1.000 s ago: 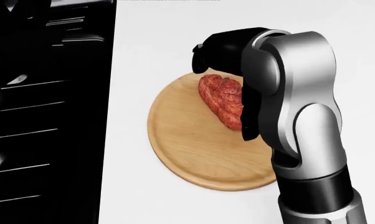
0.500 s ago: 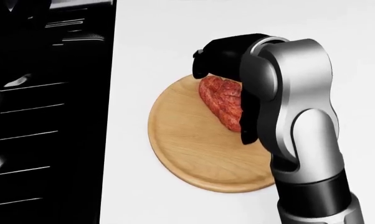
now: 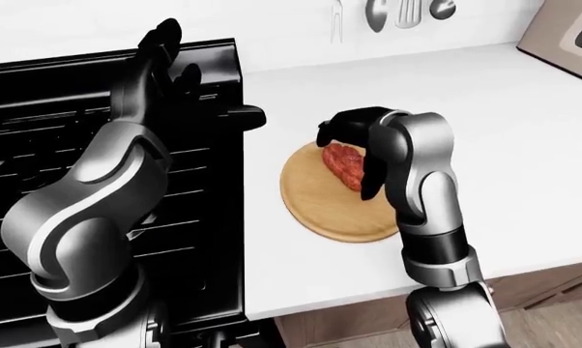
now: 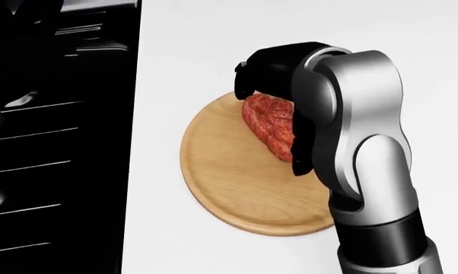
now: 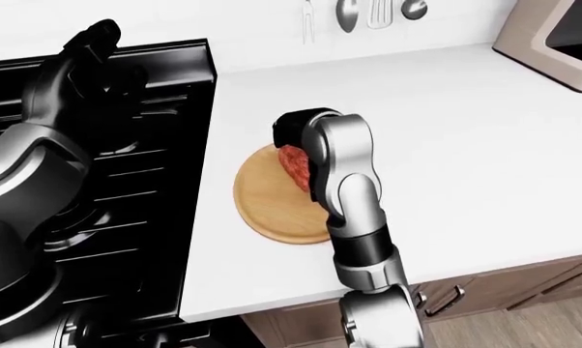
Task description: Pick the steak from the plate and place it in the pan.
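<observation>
Cupping over the steak [image 4: 271, 127] on the plate [image 4: 229, 182], right robot hand [image 4: 278, 103] fingers spread.

Even, bright, diffuse light fills all three rendered views, so the white bench [image 3: 484, 145] reads almost blown out with only faint, soft shading beside the wooden plate [image 4: 229, 182] and under the right arm [image 4: 358, 142]. The black stove [image 3: 40, 145] on the left is so dark that its surface collapses into flat black, broken only by thin pale highlights along the grates. Everything is sharp from near to far, with no blur or bending at the edges; smooth highlights run along the arm's grey shells.
</observation>
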Available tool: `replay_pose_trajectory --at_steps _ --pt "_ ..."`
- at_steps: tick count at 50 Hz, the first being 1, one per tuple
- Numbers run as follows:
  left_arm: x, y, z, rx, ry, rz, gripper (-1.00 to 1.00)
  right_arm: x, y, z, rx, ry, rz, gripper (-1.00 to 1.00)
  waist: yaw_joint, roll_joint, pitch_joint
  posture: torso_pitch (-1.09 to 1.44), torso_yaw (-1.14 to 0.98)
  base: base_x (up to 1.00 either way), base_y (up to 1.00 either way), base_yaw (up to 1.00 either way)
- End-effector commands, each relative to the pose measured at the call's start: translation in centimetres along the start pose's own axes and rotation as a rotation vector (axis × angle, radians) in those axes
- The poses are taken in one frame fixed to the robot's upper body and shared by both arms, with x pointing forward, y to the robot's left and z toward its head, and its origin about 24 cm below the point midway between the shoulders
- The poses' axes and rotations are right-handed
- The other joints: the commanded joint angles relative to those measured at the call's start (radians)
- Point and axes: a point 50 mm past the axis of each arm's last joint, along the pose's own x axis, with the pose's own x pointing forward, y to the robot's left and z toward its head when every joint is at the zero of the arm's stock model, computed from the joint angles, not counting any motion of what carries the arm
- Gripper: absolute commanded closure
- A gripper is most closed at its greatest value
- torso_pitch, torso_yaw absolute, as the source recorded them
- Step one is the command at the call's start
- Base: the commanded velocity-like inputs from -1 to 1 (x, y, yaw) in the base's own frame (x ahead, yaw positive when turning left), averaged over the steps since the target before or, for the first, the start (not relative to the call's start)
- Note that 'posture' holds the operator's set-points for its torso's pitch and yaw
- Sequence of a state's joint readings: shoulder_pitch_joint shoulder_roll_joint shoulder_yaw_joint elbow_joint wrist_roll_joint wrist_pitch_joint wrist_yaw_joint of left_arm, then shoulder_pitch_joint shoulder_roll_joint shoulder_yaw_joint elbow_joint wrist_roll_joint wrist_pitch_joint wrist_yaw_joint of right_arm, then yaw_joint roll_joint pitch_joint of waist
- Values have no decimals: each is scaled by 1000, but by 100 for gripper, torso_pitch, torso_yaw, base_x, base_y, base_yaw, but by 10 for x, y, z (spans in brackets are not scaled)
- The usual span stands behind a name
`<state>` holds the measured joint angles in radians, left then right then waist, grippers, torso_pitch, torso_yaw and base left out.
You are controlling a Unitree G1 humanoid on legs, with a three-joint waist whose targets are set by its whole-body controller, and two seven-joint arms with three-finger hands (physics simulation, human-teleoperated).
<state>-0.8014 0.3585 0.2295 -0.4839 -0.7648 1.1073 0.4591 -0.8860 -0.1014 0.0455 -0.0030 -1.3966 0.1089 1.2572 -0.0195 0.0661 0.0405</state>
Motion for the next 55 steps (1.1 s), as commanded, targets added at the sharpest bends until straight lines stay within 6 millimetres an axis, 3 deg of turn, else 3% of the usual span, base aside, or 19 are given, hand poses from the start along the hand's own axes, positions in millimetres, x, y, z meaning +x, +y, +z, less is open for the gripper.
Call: replay_pose_trajectory --at_steps 1,15,16,33,35,53,55 --pt "-3 -1 15 -7 -80 -2 -100 -8 -12 3 -13 -6 -71 -44 -2 -3 -22 0 0 0 0 0" --pt "-3 -1 15 -7 -80 -2 -100 -6 -11 4 -19 -9 -81 -40 -2 -5 -23 0 0 0 0 0" --pt "-3 -1 15 -8 -79 -2 -100 -6 -11 4 -18 -10 -83 -28 -2 -5 -23 0 0 0 0 0" --pt "-2 0 15 -8 -79 0 -100 -5 -12 5 -19 -11 -85 -36 -2 -5 -23 0 0 0 0 0" --pt "-2 0 16 -8 -79 -1 -100 -5 -13 5 -20 -11 -86 -24 -2 -5 -22 0 0 0 0 0" --pt "-3 0 15 -8 -79 -1 -100 -4 -13 5 -22 -8 -92 -22 -2 -5 -23 0 0 0 0 0" --pt "-3 -1 15 -8 -80 -1 -100 -4 -14 5 -24 -8 -97 14 -2 -5 -23 0 0 0 0 0"
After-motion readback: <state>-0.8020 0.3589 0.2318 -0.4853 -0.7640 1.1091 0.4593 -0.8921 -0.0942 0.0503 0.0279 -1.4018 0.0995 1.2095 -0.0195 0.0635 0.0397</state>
